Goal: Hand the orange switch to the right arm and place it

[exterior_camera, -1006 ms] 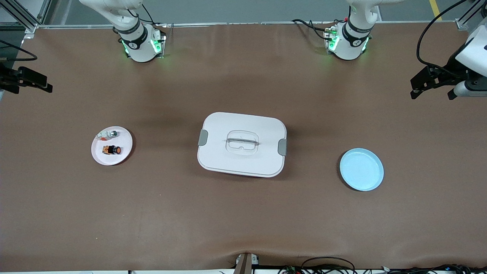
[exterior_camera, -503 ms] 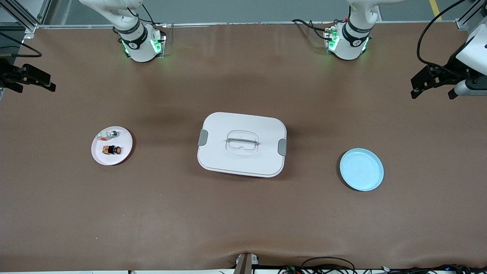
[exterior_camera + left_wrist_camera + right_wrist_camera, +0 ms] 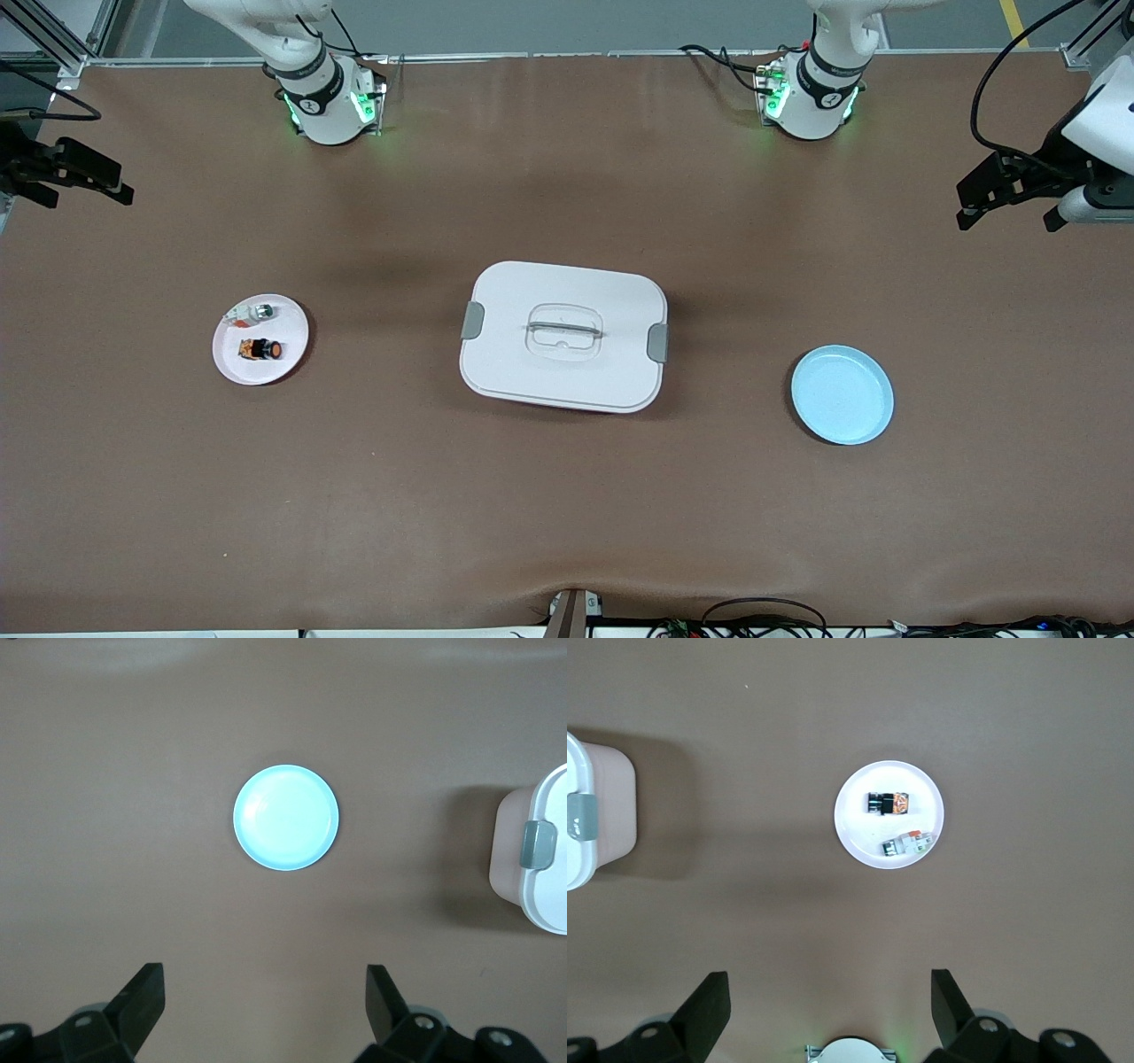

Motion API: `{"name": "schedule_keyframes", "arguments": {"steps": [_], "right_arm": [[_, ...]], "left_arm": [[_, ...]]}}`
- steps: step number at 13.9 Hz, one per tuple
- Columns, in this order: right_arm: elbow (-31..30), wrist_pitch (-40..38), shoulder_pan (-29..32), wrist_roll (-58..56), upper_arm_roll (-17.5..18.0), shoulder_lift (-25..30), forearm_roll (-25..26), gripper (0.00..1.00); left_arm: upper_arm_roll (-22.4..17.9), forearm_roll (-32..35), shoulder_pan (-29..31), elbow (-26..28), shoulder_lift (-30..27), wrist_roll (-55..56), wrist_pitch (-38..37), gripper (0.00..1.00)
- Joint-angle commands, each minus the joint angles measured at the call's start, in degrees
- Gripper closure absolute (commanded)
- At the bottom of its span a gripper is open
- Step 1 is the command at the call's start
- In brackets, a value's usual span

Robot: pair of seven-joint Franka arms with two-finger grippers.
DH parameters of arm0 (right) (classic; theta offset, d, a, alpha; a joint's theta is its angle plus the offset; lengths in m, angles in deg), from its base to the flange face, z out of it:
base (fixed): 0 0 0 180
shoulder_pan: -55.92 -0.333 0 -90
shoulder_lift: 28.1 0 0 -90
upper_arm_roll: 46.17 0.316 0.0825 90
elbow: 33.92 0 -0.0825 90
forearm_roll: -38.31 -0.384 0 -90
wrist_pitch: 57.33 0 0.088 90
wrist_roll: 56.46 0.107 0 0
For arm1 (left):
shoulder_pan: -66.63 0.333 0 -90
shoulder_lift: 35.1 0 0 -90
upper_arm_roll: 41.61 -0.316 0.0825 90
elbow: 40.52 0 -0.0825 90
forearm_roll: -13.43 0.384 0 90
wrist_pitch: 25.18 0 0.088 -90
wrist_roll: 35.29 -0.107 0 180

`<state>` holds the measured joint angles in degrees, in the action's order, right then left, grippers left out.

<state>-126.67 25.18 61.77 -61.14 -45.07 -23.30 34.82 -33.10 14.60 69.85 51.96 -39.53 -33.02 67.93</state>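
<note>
The right gripper [image 3: 120,195], half cut off at the frame edge, hangs spread wide over the right arm's table end; the left gripper [image 3: 1005,193] likewise gapes, empty. The orange switch [image 3: 261,350] lies on a white plate [image 3: 292,332] beside a small, hard-to-read white-and-silver part [image 3: 252,312].

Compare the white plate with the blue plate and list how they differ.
The white plate is paler and looks a bit smaller than the blue plate. The white plate carries the orange switch and a small white-and-silver part; the blue plate carries nothing. Both are round and lie flat on the table.
</note>
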Motion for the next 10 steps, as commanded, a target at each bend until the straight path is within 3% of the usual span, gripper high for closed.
{"name": "schedule_keyframes", "arguments": {"steps": [1,10], "right_arm": [[-1.6,0.5,0.3,0.9,0.3,1.6,-1.2,0.00],[-1.6,2.6,0.4,4.2,0.3,1.7,-0.5,0.00]], "left_arm": [[0.2,-1.3,0.4,1.9,-2.0,-1.5,1.3,0.00],[0.3,-1.3,0.2,0.7,-0.2,-1.5,1.2,0.00]]}}
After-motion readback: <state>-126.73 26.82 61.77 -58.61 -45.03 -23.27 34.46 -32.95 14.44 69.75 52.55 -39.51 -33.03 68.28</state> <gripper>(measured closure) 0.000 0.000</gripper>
